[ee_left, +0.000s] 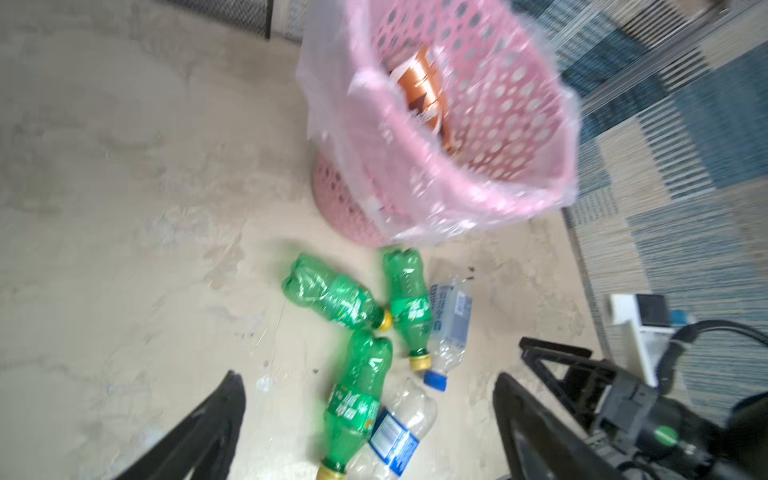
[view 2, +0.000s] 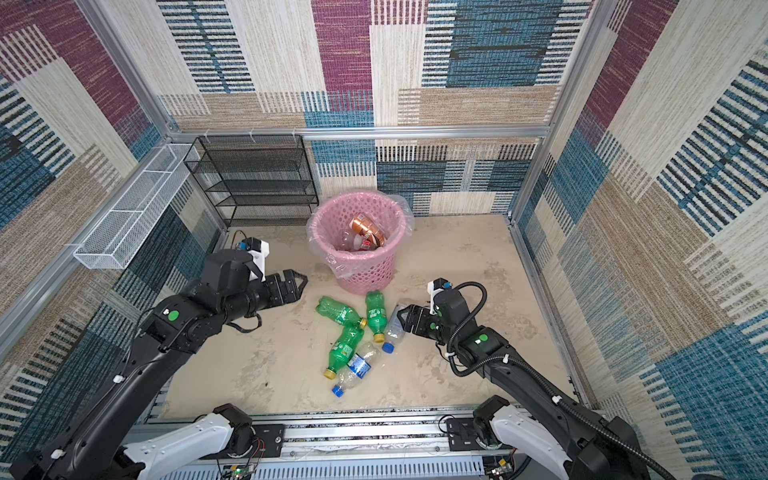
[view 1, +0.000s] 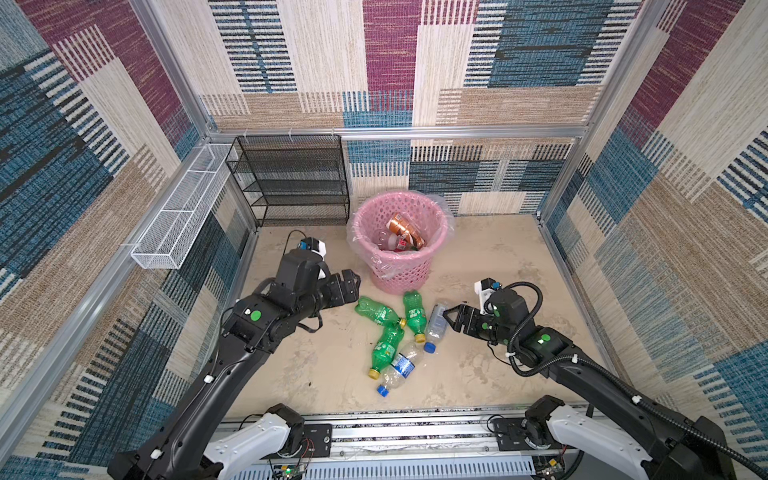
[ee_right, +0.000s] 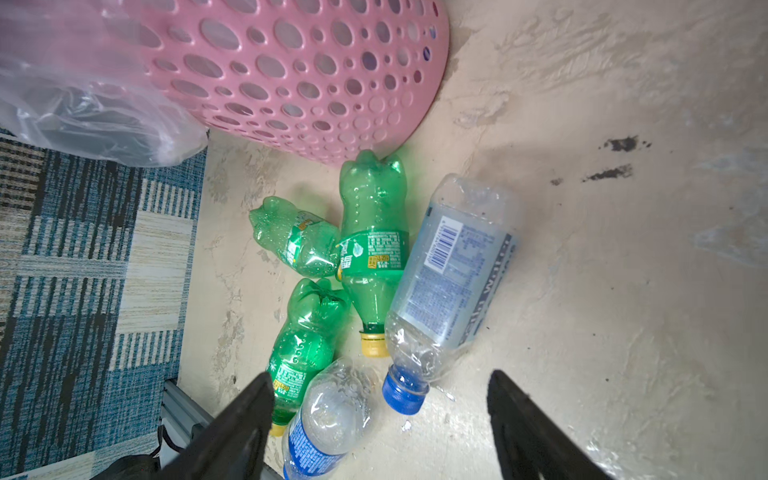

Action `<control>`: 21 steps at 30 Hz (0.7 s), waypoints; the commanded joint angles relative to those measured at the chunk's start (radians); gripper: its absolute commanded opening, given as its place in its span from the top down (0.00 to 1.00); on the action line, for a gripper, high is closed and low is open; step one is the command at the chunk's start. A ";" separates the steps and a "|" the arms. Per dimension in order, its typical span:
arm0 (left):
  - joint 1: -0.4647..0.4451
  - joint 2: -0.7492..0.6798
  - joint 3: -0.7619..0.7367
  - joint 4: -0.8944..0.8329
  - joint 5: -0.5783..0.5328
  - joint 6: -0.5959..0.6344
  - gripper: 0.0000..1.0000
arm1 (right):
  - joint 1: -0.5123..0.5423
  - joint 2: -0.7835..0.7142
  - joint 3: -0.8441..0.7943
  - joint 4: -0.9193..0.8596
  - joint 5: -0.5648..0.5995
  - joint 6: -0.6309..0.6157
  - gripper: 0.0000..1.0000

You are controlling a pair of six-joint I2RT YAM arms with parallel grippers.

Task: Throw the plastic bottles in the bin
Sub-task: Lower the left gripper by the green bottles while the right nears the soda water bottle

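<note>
The pink bin (view 1: 399, 274) (view 2: 365, 274) stands at the back middle of the floor with a clear liner; a brown-labelled bottle (view 1: 405, 228) and others lie inside. In front of it lie three green bottles (view 1: 376, 311) (view 1: 414, 311) (view 1: 386, 345) and two clear blue-capped bottles (view 1: 436, 324) (view 1: 399, 365), touching in a cluster. My left gripper (view 1: 355, 286) (ee_left: 370, 415) hangs open and empty, left of the bin and above the floor. My right gripper (view 1: 449, 318) (ee_right: 382, 415) is open, just right of the clear bottle (ee_right: 449, 270) at the cluster's right side, holding nothing.
A black mesh shelf rack (view 1: 291, 178) stands against the back wall left of the bin. A long white wire basket (view 1: 183, 216) hangs on the left wall. Patterned walls close in three sides; a metal rail (view 1: 415, 432) runs along the front.
</note>
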 commanded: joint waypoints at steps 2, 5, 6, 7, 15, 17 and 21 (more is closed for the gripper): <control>0.015 -0.069 -0.159 0.053 0.069 -0.107 0.08 | 0.001 0.021 -0.010 0.039 -0.022 0.015 0.19; 0.020 -0.094 -0.243 0.076 0.097 -0.127 0.09 | 0.002 0.031 -0.019 0.049 -0.032 0.023 0.19; 0.021 -0.096 -0.261 0.081 0.105 -0.131 0.09 | 0.001 0.033 -0.020 0.049 -0.034 0.023 0.19; 0.021 -0.097 -0.278 0.089 0.111 -0.135 0.09 | 0.002 0.035 -0.022 0.047 -0.036 0.024 0.19; 0.024 -0.088 -0.349 0.147 0.154 -0.151 0.09 | 0.001 0.050 -0.028 0.029 -0.036 0.030 0.18; 0.024 -0.083 -0.355 0.153 0.159 -0.149 0.09 | 0.001 0.056 -0.030 0.030 -0.035 0.032 0.17; 0.025 -0.076 -0.370 0.169 0.169 -0.152 0.09 | 0.002 0.080 -0.027 0.036 -0.034 0.032 0.15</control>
